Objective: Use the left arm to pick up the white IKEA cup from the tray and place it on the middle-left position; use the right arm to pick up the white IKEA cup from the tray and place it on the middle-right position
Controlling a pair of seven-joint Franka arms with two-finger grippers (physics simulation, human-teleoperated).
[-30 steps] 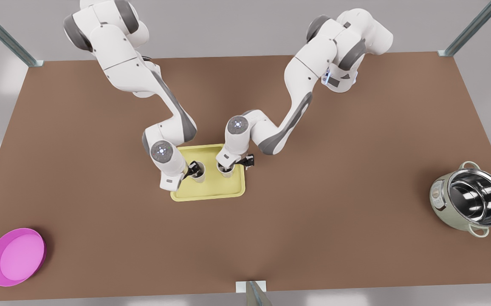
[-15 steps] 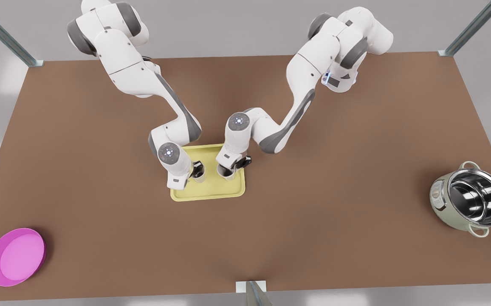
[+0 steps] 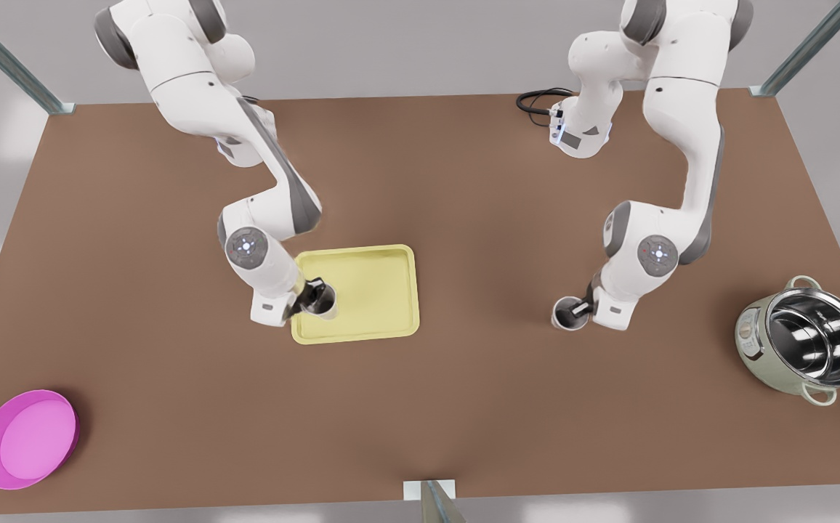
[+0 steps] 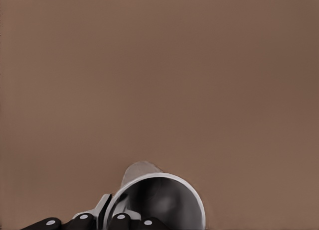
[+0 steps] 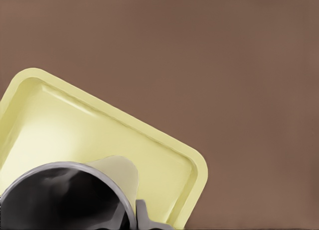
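Note:
Two white cups with dark insides are each held by a gripper. My left gripper (image 3: 578, 309) is on the front view's right, shut on the rim of one cup (image 3: 567, 315) over bare brown tabletop, well off the tray; the left wrist view shows this cup (image 4: 159, 202) between the fingers (image 4: 124, 222). My right gripper (image 3: 309, 296) is on the front view's left, shut on the other cup (image 3: 320, 301) above the pale yellow tray (image 3: 376, 290) near its left edge. This cup (image 5: 65, 200) and the tray (image 5: 99, 125) appear in the right wrist view.
A magenta bowl (image 3: 26, 438) sits at the near left corner of the front view. A steel pot (image 3: 804, 338) stands at the right, not far from the left arm. A black cable (image 3: 536, 100) lies at the back. Brown tabletop spreads between the tray and the pot.
The left gripper has carried its cup off the tray and far to the front view's right, over bare table. The right gripper with its cup has shifted slightly toward the tray's left edge.

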